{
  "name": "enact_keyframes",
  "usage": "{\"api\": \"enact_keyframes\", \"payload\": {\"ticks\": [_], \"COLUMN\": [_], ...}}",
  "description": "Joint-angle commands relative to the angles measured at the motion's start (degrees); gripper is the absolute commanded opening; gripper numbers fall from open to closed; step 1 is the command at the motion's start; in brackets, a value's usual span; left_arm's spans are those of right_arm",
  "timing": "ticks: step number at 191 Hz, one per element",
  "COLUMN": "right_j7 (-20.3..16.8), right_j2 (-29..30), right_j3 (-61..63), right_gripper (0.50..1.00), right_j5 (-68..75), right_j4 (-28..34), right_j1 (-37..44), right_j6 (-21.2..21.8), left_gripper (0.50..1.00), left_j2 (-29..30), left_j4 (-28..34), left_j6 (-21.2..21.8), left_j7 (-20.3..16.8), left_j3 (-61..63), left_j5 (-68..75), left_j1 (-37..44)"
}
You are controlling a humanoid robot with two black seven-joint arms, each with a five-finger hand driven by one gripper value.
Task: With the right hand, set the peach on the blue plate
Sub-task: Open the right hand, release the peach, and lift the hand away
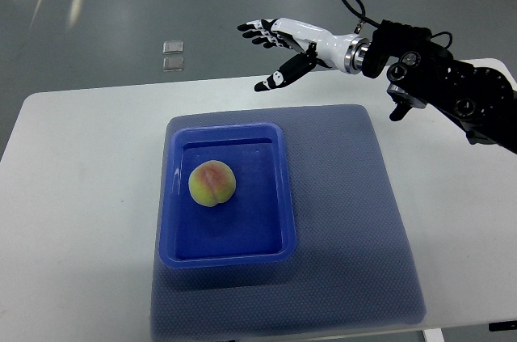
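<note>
You are looking steeply down at a white table [81, 196] with a blue-grey mat [355, 221] spread over its middle. On the mat, toward its left edge, sits a blue plate [182, 255], a rectangular tray with a raised rim. The peach [212, 183] lies inside the plate, in the far left part of its floor, close to the left rim and apart from the near rim. It is yellow-green with a pink blush and rests free, with nothing touching it.

Your right hand [287, 44] comes in from the right edge on a black arm [452, 87] with a cable looped above the wrist. The hand is white with dark fingertips, and it hovers above the far edge of the table, beyond the mat's far edge and well apart from the peach. Its fingers [257, 31] are spread wide and hold nothing; the thumb points down toward the mat.

On the grey floor beyond the table lie two small clear squares [172, 54].
</note>
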Motion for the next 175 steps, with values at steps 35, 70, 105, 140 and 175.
{"api": "enact_keyframes", "payload": {"ticks": [35, 70, 105, 140, 175], "right_j7": [4.0, 6.4, 10.3, 10.4, 10.4], "right_j2": [7.4, 10.8, 14.0, 13.9, 13.8], "right_j3": [34.9, 37.8, 37.9, 37.9, 37.9], "right_gripper": [0.930, 0.930, 0.930, 0.932, 0.930], "right_j5": [27.4, 41.3, 43.1, 43.1, 43.1], "right_j4": [-1.0, -1.7, -3.4, -3.9, -4.6], "right_j1": [-21.3, -28.7, -30.7, -30.7, -30.6], "right_j6": [0.1, 3.7, 5.8, 5.8, 5.7], "left_gripper": [1.000, 1.000, 1.000, 1.000, 1.000], "left_j2": [0.0, 0.0, 0.0, 0.0, 0.0], "left_j4": [-0.3, -0.3, -0.3, -0.4, -0.4], "left_j6": [0.0, 0.0, 0.0, 0.0, 0.0], "left_j7": [0.0, 0.0, 0.0, 0.0, 0.0], "left_j3": [0.0, 0.0, 0.0, 0.1, 0.1], "left_j5": [0.2, 0.2, 0.3, 0.4, 0.4], "left_j1": [0.0, 0.0, 0.0, 0.0, 0.0]}}
